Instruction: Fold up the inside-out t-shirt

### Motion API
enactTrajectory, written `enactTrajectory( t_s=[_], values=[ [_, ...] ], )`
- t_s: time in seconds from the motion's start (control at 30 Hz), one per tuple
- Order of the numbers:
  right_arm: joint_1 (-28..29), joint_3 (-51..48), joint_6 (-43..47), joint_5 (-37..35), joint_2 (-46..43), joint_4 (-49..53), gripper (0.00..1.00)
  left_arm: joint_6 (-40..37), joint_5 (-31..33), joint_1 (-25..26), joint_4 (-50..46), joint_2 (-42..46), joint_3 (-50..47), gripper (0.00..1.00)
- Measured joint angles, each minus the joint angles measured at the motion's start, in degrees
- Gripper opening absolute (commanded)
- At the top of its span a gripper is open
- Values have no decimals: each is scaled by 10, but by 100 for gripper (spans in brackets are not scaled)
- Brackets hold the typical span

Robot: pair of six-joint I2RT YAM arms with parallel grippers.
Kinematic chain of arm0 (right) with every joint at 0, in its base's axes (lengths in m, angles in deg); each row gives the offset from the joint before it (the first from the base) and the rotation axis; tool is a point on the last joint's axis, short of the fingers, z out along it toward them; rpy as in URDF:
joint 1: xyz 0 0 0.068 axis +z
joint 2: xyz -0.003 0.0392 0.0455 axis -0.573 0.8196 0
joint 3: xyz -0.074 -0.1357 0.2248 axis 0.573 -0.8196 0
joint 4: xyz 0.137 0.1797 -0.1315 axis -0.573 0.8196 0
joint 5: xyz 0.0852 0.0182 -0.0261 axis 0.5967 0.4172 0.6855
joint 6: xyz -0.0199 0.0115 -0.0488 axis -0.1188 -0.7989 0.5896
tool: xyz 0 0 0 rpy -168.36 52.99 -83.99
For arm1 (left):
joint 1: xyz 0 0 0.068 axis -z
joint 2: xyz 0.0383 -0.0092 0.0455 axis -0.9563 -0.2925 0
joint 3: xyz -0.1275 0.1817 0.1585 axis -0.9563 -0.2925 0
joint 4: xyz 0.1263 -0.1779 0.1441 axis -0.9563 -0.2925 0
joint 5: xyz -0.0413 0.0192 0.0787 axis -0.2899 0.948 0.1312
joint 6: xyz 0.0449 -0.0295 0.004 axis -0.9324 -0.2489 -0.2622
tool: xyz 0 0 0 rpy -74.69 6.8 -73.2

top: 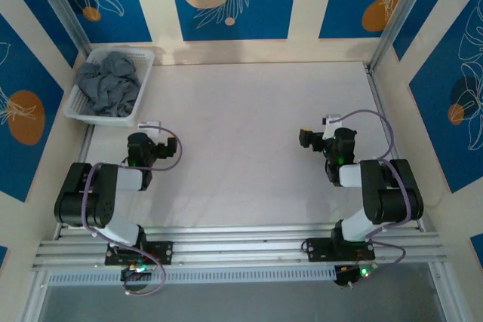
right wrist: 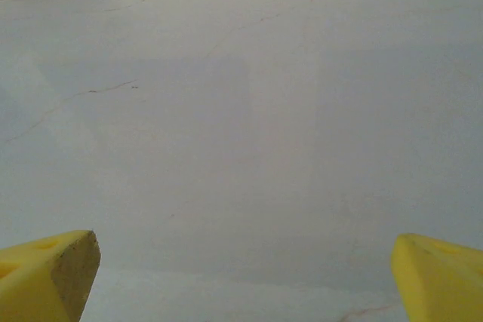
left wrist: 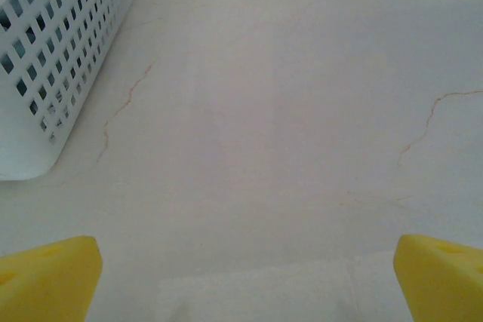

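The slate-grey inside-out t-shirt (top: pixel 110 84) lies crumpled in the white lattice basket (top: pixel 81 115) at the table's (top: pixel 249 126) far left corner, apart from both grippers. The left gripper (left wrist: pixel 245 280) and the right gripper (right wrist: pixel 245 277) are held with jaws spread wide and nothing between them. The shirt is best pinched at an uppermost fold by the nearer left gripper, so that the basket is not dragged along.

Soft matt grey cloth, that's the t-shirt (top: pixel 111 84), crumpled in a white plastic lattice basket (left wrist: pixel 53 50) with smooth, faintly shiny walls. The bench (left wrist: pixel 287 111) looks pale, smooth and matt, with hairline cracks across it. On the jaws, yellow pads (right wrist: pixel 49 273), matt and slightly grainy, like foam or rubber. Ribbed bare metal on the rails (top: pixel 241 243).
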Motion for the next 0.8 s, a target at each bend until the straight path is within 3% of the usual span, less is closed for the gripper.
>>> enactTrajectory(
  t_s=[0.8],
  values=[
    [-22,-5,-15,17,0,-2,99,0,0,0,0,0,0,99]
  ],
)
